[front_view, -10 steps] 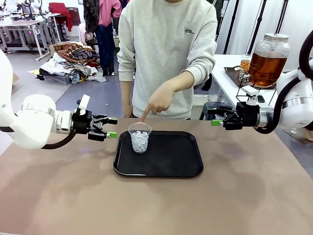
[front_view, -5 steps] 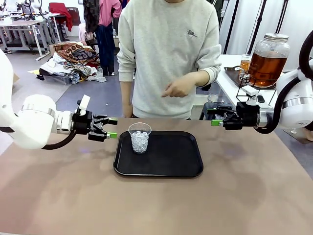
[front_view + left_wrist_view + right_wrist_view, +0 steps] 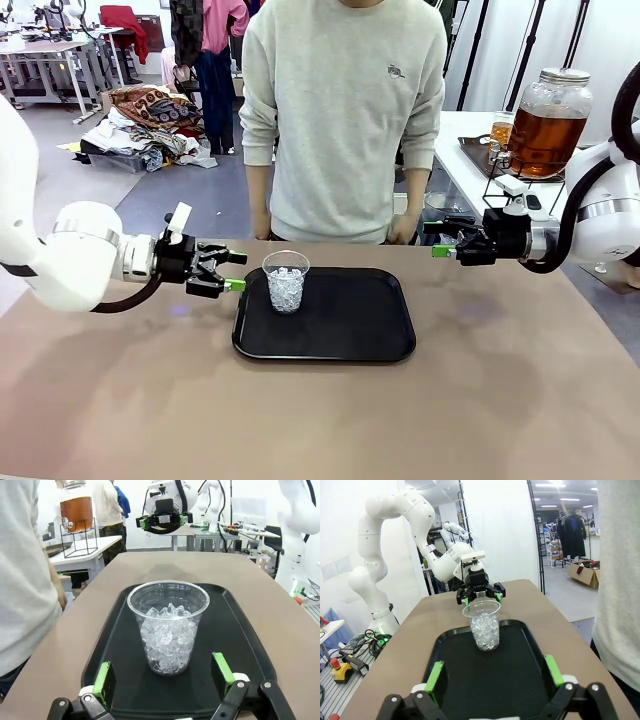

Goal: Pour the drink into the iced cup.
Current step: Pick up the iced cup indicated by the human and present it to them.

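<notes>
Near: the iced cup (image 3: pixel 286 281) is clear plastic, upright, with clear ice chunks about two-thirds up. It sits on the black tray (image 3: pixel 340 345), toward its 10 o'clock corner.

The left gripper (image 3: pixel 236 271) is at the cup's 9 o'clock, just off the tray edge. Jaws spread, empty, aimed at the cup, not touching. The right gripper (image 3: pixel 436 239) is out at 2 o'clock past the tray, well apart from the cup. Jaws spread, empty.

The left wrist view frames the cup between its own green pads (image 3: pixel 103 682) and resolves single ice pieces. The front view doesn't.

At 12 o'clock a person (image 3: pixel 345 120) stands at the far table edge, hands partly cut off by it.

Far: the drink (image 3: pixel 545 140) is amber-brown and tea-like, in a round lidded glass jar (image 3: pixel 565 85). The jar sits on a black wire stand (image 3: pixel 80 540) on a side table, 2 o'clock. In the front view the stand's lower part is behind the right arm.
</notes>
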